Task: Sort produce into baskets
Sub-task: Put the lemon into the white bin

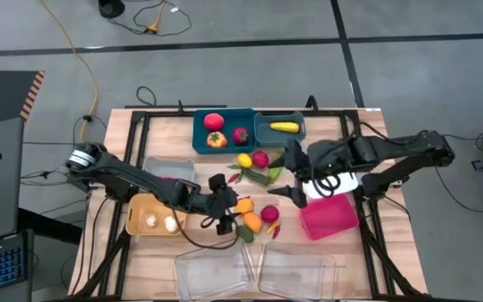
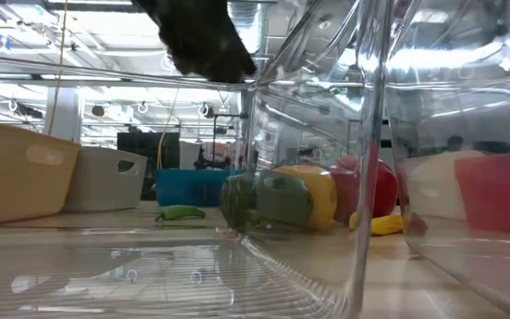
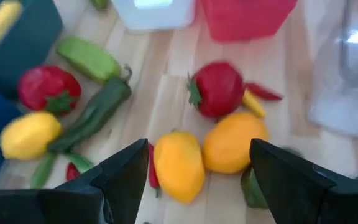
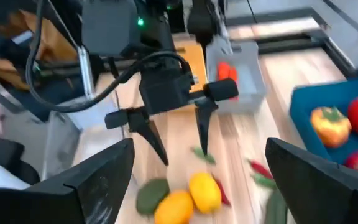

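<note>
Two teal baskets (image 1: 223, 132); two clear trays (image 1: 215, 273); two open pincers (image 1: 231, 215).

A robotics lab: grey floor (image 1: 225, 63) with taped lines, trailing yellow cable (image 1: 86, 63), open hall with ceiling strip lights (image 2: 87, 40)

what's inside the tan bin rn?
Two small white pieces lie in the tan bin. The left arm crosses over its far edge, so anything under it there is covered.
</note>
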Action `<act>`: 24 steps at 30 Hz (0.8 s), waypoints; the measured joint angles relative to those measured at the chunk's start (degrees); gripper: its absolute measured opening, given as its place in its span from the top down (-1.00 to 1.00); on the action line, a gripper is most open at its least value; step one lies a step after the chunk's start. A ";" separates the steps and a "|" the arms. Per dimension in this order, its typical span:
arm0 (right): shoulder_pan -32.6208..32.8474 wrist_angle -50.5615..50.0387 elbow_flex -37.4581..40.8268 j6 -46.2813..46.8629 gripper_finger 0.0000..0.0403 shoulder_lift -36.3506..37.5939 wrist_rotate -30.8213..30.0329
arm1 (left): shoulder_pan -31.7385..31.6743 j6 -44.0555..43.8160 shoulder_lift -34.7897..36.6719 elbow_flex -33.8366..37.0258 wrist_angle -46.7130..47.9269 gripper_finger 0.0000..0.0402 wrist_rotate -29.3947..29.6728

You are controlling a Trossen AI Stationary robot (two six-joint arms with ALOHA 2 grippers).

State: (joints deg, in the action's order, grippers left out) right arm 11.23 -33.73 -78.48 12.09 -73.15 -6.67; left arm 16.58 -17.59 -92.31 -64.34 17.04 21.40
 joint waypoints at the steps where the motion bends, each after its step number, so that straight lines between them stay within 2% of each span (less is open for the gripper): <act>1: 0.89 -1.30 0.00 0.48 -0.93 0.22 -1.37 | 0.00 -0.29 -1.07 0.00 -0.39 -0.33 0.03; 7: 5.62 -9.95 0.14 2.88 -0.93 0.16 -7.94 | -0.50 -3.00 -6.27 0.00 -1.65 -0.33 0.01; 15: 9.62 -5.37 7.49 3.12 -0.93 0.11 -8.67 | -1.18 -4.63 -10.81 0.02 -2.87 -0.33 -0.80; 21: 9.68 1.17 13.72 4.57 -0.93 0.16 -8.63 | -1.65 -5.39 -13.91 0.02 -3.77 -0.33 0.30; 24: 9.63 1.32 15.28 6.07 -0.93 0.14 -8.60 | -2.20 -5.54 -15.22 0.02 -3.67 -0.33 0.45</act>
State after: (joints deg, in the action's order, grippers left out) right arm 20.86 -32.41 -63.19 18.16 -73.01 -15.27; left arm 14.38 -23.12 -107.54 -64.31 13.37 21.85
